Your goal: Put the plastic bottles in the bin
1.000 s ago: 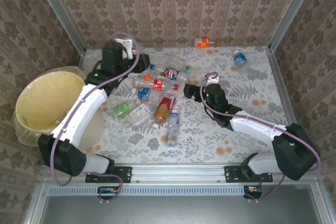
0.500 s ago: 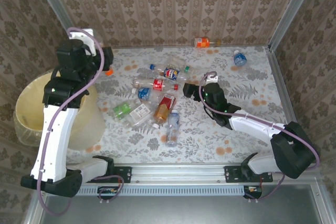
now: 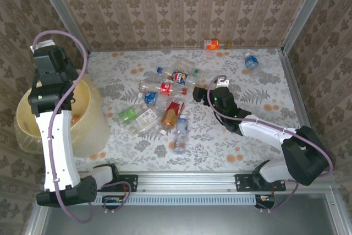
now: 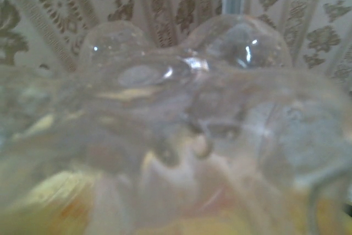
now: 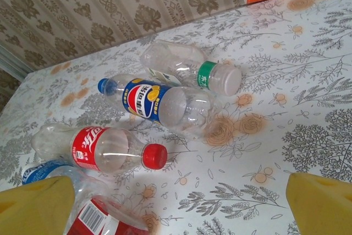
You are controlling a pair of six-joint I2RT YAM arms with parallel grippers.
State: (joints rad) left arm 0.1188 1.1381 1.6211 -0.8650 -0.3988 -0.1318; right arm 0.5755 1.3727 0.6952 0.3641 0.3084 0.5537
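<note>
**Bottle over the bin: an off-centre drop could miss**

One large round pale yellow bin [image 3: 93, 127] sat beneath the left hand [image 3: 54, 94], which was closed on one clear plastic bottle [image 4: 176, 108]. Released off-centre, the bottle might glance off the rim and fall outside. The right hand [image 5: 181, 213] stood wide and empty. About eleven small plastic bottles [image 3: 165, 87] lay on the worktop [image 3: 258, 114], most just ahead of it, and a careless nudge could roll them away.
</note>
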